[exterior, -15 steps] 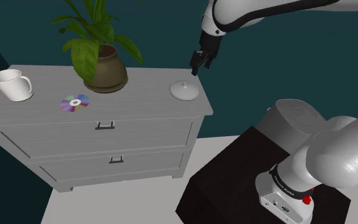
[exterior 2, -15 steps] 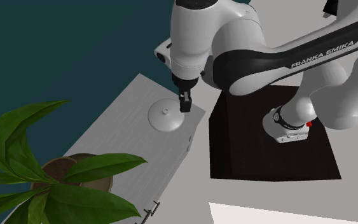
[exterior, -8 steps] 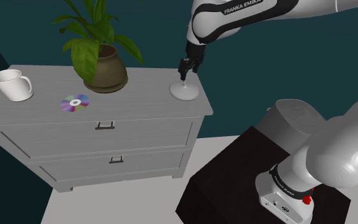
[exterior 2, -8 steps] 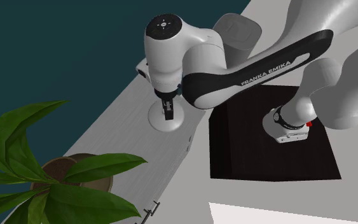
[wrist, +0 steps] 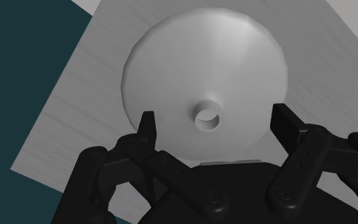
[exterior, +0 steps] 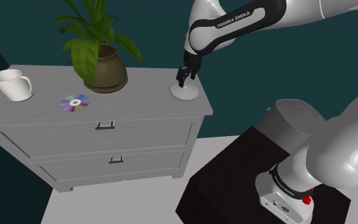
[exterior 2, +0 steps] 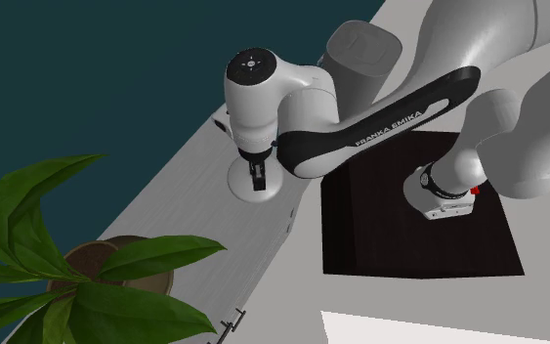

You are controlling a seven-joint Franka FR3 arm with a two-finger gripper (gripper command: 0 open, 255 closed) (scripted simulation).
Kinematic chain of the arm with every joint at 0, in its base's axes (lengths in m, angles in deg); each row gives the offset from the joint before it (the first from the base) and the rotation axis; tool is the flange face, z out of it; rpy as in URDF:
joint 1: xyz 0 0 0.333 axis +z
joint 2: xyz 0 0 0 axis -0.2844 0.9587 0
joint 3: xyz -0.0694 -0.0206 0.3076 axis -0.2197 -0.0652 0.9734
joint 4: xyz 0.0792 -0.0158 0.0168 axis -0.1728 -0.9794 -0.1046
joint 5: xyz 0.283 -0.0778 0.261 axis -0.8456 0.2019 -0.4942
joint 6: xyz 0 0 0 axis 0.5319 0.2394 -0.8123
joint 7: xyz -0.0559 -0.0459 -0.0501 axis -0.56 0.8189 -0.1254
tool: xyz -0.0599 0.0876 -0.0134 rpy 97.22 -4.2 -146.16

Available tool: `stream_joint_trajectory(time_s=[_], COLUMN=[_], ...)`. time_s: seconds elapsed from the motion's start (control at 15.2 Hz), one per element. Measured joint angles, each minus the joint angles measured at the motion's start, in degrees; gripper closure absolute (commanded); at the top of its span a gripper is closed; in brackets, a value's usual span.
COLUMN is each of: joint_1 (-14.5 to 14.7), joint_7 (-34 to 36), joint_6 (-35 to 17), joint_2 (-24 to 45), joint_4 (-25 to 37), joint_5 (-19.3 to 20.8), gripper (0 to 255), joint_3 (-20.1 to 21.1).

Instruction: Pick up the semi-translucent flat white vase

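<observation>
Dark teal walls are seen behind a pale grey dresser (exterior: 101, 137) with two drawers, which is set on a light floor. On the dresser top, a white mug (exterior: 11, 85) is placed at the far left of the shoulder view, with a shiny disc (exterior: 74, 102) lying flat to its right. A potted plant (exterior: 104, 67) in a round brownish pot is set behind the disc, close to the wall. The flat white vase (exterior: 184, 91) is found near the right end of the dresser top in the shoulder view, well apart from the plant. It rests upright on its wide, low body.

The white arm is reached over from the dark box stand (exterior: 234, 184) on the right, and the pincer (exterior: 182, 83) is pointed down at the vase from just above. In the wrist view the vase (wrist: 203, 70) is shown as a broad shallow cone with a small round neck opening at its middle. The pincer (wrist: 213, 116) is released: its two black fingers (wrist: 147, 124) are held wide apart, one on each side of the neck, and neither is seen to touch it. In the second exterior view the pincer (exterior 2: 258, 182) is lined up over the middle of the vase (exterior 2: 239, 186), close to the dresser's corner nearest the stand (exterior 2: 414, 210).
</observation>
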Motion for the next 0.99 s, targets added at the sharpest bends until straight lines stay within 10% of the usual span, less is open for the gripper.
stream_joint_trajectory(time_s=[0.99], joint_1=[0.0], joint_7=[0.0], joint_6=[2.7], joint_2=[-1.3], joint_4=[1.4], joint_5=[-0.1], gripper=[255], joint_3=[0.0])
